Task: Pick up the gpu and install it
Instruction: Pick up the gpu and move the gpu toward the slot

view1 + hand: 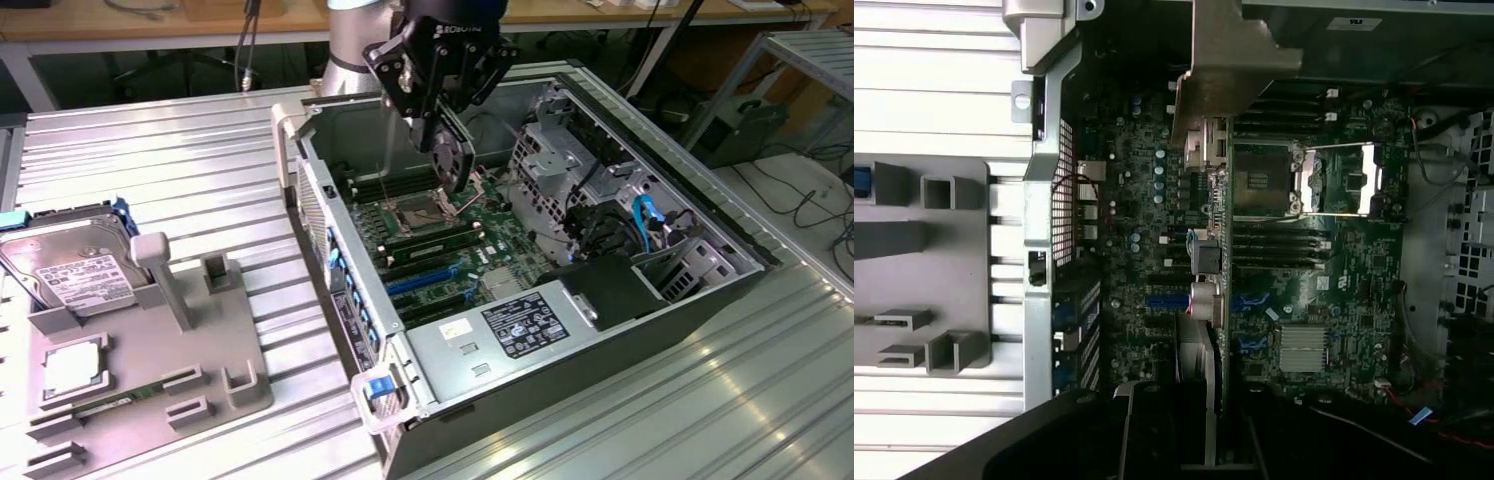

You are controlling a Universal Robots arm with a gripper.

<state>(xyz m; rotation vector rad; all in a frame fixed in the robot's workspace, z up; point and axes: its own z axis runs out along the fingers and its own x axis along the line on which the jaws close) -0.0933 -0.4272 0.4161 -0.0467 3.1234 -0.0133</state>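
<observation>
My gripper [435, 132] hangs over the open computer case [350, 250], shut on the gpu [457, 165]. The gpu is a thin dark card held on edge above the motherboard [461, 245], near the CPU socket [424, 212]. In the wrist view the gpu [1206, 340] runs edge-on away from the gripper [1194, 425], and its pale metal bracket [1229, 60] reaches toward the case's rear wall. Below the card lie the motherboard [1324, 280] and its blue expansion slots [1159, 300]. The card hangs clear of the board, not seated in any slot.
A grey fixture tray [200, 360] at the exterior view's left holds a silver hard drive [74, 265] and a small square chip [74, 365]. Cables and drive cages [627, 210] crowd the case's far side. The case stands on a ribbed metal table [174, 150].
</observation>
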